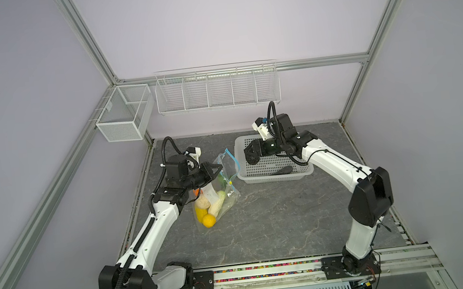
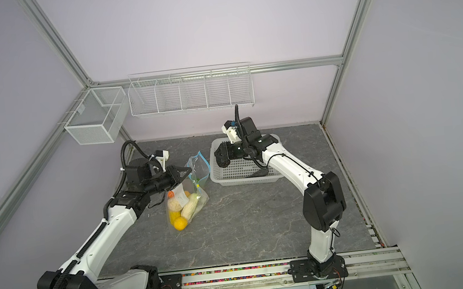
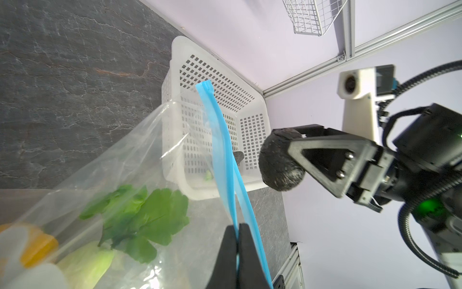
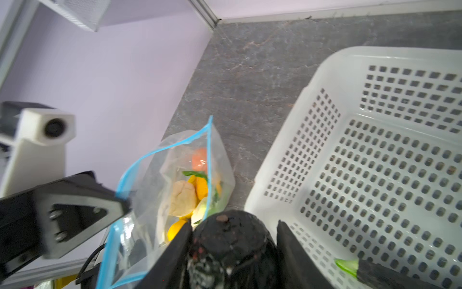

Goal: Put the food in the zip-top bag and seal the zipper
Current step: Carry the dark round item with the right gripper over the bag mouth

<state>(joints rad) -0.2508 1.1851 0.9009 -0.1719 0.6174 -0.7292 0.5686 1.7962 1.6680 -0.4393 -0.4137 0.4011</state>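
The clear zip-top bag (image 1: pixel 229 197) hangs over the table, its mouth open toward the basket. My left gripper (image 3: pixel 237 226) is shut on one lip of the blue zipper (image 3: pixel 220 140) and holds it up. Inside the bag lie a yellow lemon (image 1: pixel 208 220), a pale cauliflower (image 1: pixel 202 204) and greens (image 3: pixel 145 215). My right gripper (image 4: pixel 232 225) is shut on a dark avocado (image 4: pixel 230 240), over the left end of the white basket (image 1: pixel 274 178) and just right of the bag's mouth. In both top views the avocado (image 2: pixel 223 162) is clear of the basket floor.
A dark piece (image 4: pixel 382 275) with a green bit (image 4: pixel 346 265) beside it lies in the basket. White wire racks (image 1: pixel 216 90) hang on the back wall and a mesh bin on the left wall. The arms' base rail (image 1: pixel 265 272) runs along the front edge.
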